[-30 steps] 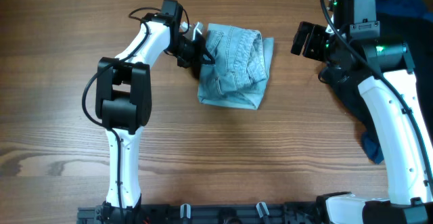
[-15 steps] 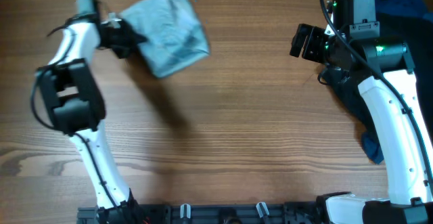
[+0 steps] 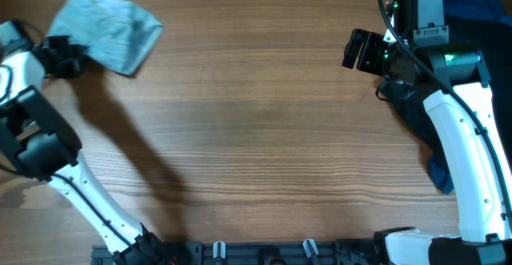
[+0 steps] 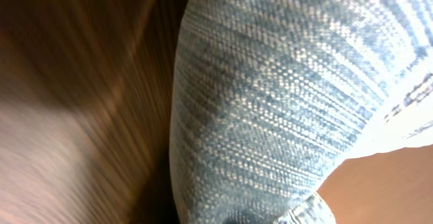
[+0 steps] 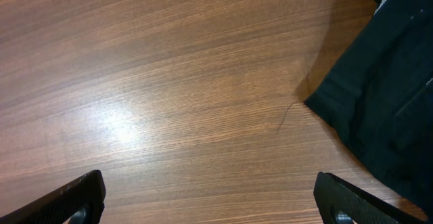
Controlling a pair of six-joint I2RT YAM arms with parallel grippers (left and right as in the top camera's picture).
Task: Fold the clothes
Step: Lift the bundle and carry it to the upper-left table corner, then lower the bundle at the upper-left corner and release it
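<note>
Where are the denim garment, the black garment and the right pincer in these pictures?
denim garment [image 3: 108, 26]: overhead view, middle of the folded bundle.
black garment [image 5: 389, 105]: right wrist view, its dark cloth.
right pincer [image 5: 208, 183]: right wrist view, midway between open fingertips.

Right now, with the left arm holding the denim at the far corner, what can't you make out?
- Left gripper: overhead, fingertips hidden by the denim garment; left wrist view shows only cloth and table.
- Its folds: left wrist view too close and blurred; overhead shows just a bundle.
- Black garment: overhead, mostly under the right arm; right wrist view cuts it at the edge.
- Blue cloth: overhead, cut by the right edge.
</note>
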